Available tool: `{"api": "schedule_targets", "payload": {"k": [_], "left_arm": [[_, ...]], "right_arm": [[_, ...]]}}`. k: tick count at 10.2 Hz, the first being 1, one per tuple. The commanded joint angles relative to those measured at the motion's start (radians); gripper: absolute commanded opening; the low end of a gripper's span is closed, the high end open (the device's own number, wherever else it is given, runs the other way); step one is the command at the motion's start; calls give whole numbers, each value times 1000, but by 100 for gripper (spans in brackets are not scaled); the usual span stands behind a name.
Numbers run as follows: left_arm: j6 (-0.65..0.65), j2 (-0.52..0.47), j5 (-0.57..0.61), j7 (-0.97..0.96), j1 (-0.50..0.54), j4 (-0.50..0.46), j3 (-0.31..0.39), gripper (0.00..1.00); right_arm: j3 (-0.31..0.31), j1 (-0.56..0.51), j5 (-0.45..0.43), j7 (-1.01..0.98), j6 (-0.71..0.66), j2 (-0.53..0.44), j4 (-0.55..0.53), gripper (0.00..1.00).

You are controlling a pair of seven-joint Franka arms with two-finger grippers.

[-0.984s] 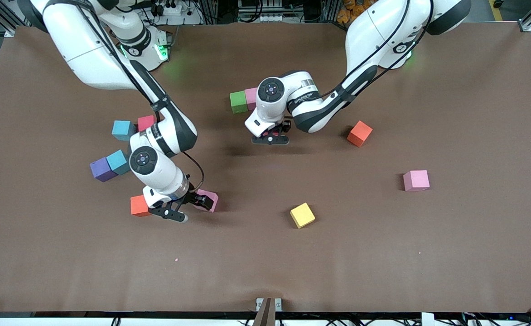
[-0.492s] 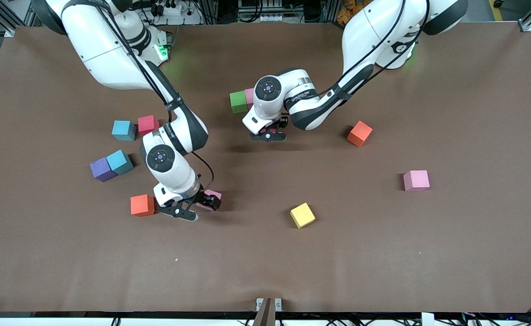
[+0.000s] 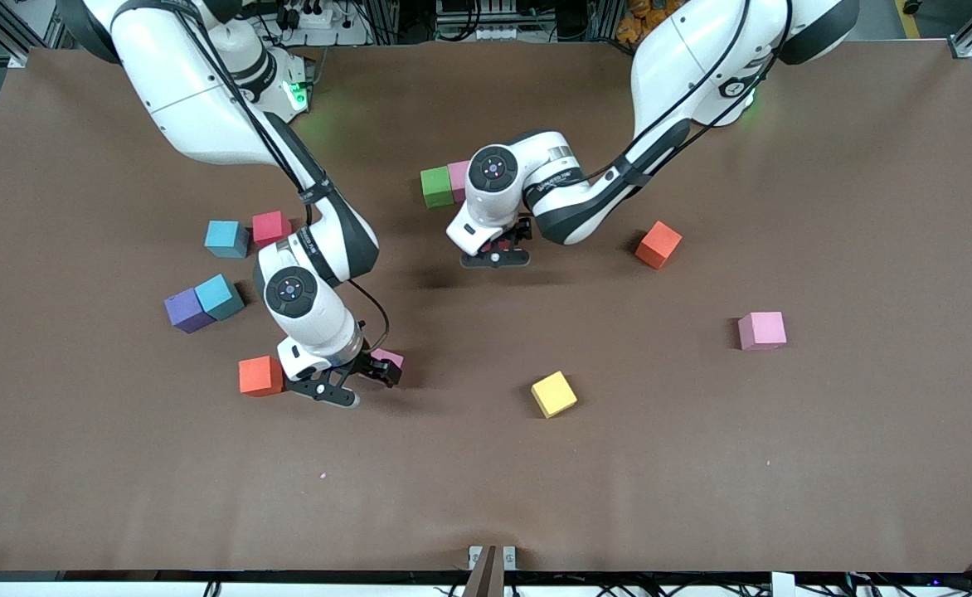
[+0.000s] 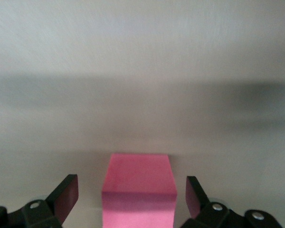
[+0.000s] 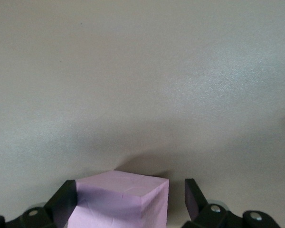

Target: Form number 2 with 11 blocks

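Bench [image 3: 702, 464] carries scattered blocks. Right pincer [image 3: 353, 377] is spread, straddling a pink block [image 5: 121, 199] lying askew between its fingers, close against the left-hand one, nearer the right arm's end. Left pincer [image 3: 496, 249] is spread around a darker pink block [image 4: 138, 190] mid-bench.

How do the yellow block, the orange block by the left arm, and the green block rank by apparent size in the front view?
1. Yellow block, marginally largest.
2. Orange block.
3. Green block.
The differences are slight; nearness to the camera probably explains them, so no real ranking.
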Motion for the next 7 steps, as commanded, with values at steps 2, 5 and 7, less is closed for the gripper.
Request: {"api": "schedule_targets", "payload": {"k": [2, 5, 7], "left_arm": [[-50, -58, -14, -72, 80, 64, 6, 100], [-50, -90, 0, -81, 253, 80, 6, 100], [-60, -130, 2, -75, 380, 78, 6, 100]], "right_arm": [[-1, 3, -11, 17, -20, 14, 30, 100], [1, 6, -5, 20, -92, -3, 44, 100], [2, 6, 3, 20, -100, -9, 44, 100]]}}
